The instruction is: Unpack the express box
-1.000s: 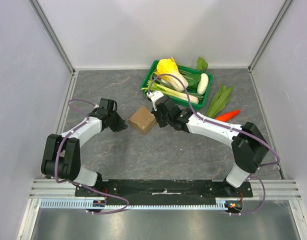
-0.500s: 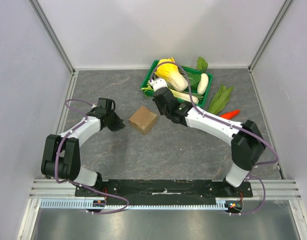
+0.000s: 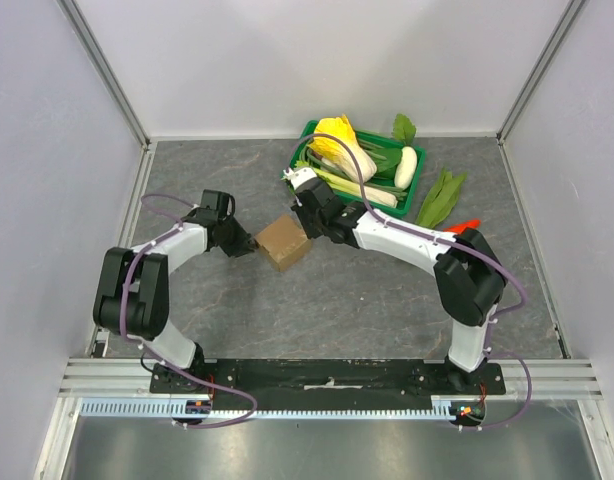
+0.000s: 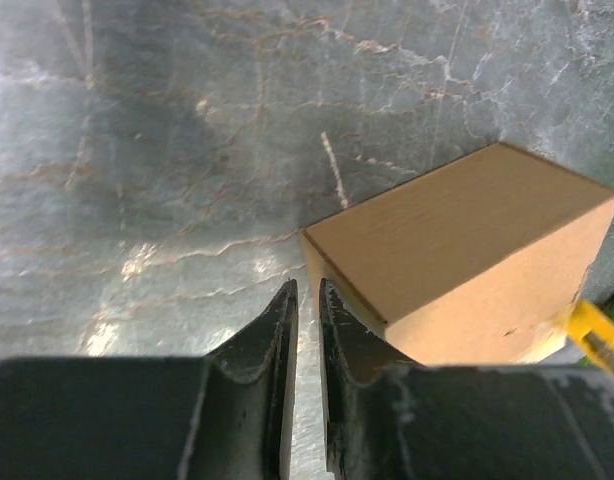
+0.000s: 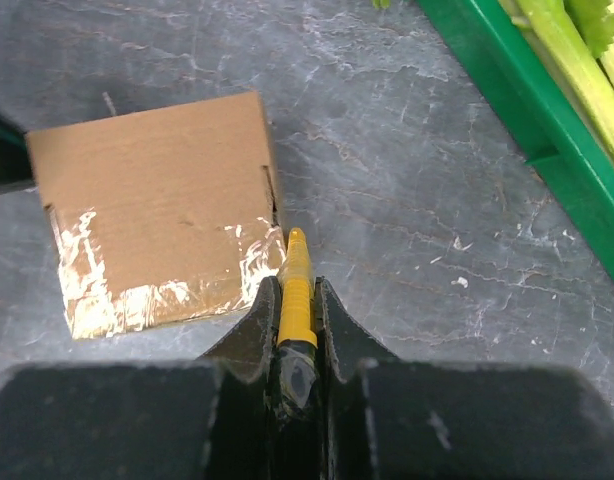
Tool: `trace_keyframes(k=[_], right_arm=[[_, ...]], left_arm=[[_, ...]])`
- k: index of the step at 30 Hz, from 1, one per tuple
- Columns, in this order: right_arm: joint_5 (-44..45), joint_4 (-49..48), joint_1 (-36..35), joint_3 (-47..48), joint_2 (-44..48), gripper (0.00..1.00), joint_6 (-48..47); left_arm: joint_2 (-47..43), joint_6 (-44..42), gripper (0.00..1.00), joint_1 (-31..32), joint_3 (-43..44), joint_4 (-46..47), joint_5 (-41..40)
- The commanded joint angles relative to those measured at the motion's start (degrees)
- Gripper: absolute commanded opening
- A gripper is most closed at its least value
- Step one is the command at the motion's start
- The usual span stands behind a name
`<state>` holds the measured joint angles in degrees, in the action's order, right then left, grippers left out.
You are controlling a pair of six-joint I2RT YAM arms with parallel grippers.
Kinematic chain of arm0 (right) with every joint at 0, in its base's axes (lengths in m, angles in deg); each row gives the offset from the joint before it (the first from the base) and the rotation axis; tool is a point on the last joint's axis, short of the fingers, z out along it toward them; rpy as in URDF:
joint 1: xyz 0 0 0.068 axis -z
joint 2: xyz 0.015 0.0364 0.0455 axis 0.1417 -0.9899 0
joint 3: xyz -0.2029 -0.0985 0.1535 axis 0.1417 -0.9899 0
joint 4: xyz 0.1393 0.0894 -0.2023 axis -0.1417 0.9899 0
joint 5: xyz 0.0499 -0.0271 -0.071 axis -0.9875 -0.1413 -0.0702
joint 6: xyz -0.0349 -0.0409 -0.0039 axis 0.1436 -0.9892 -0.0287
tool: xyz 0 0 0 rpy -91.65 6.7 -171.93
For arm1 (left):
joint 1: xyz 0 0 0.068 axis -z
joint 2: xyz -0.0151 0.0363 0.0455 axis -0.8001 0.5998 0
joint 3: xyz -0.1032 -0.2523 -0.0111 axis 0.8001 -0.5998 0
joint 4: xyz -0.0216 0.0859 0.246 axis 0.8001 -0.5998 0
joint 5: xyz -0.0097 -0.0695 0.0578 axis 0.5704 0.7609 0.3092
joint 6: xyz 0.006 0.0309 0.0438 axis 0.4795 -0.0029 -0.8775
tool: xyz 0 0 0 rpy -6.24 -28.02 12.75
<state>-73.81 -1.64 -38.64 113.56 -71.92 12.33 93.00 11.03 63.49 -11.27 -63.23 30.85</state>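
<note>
The express box is a small brown cardboard box, closed, on the grey table between the two arms. Clear tape shines along its lid edge in the right wrist view. My right gripper is shut on a yellow utility knife, whose tip touches the box's near right corner. My left gripper is shut with nothing between its fingers, its tips against the box's left corner. The knife's yellow end peeks out behind the box in the left wrist view.
A green crate of vegetables stands at the back right, its rim close to my right gripper. Leafy greens and a carrot lie on the table right of it. Walls enclose the table.
My right gripper has moved slightly left to the box's right corner. My left gripper has moved right until it touches the box's left side. The box has barely shifted.
</note>
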Motion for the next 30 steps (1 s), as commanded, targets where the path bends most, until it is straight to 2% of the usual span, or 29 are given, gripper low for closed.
trace_keyframes(k=[1,8,9,12,18,22,24,29,30], right_arm=[[-4.2,0.3,-2.6,-1.2,5.8,0.00,2.7],[-4.5,2.3,-8.1,-4.8,9.8,0.00,3.2],[-4.7,3.0,-8.6,-5.2,10.2,0.00,3.2],[-4.9,4.2,-10.7,-7.0,12.2,0.00,3.4],[-3.8,7.4,-14.6,-9.1,15.4,0.00,3.0],[-1.4,10.0,-14.9,-9.2,18.1,0.00,3.0],[-1.3,11.5,-14.9,-9.2,19.7,0.00,3.0],[-3.5,11.9,-15.2,-9.8,25.8,0.00,2.5],[-3.4,11.1,-15.3,-10.2,26.8,0.00,2.6]], left_arm=[[2.4,-2.8,0.20,-0.1,3.3,4.3,3.1],[5.9,-8.5,0.20,-0.1,6.3,6.7,9.2],[6.3,-11.2,0.20,-0.1,6.6,8.6,13.7],[7.7,-15.5,0.21,0.2,8.5,8.5,19.5],[10.5,-18.9,0.21,0.9,10.0,8.7,27.1],[9.5,-17.8,0.21,0.9,10.0,8.9,25.9],[8.2,-17.3,0.22,0.8,10.9,6.7,22.8],[0.7,-15.2,0.31,0.5,12.3,1.0,12.2],[-0.4,-14.9,0.36,0.3,12.3,0.4,11.3]])
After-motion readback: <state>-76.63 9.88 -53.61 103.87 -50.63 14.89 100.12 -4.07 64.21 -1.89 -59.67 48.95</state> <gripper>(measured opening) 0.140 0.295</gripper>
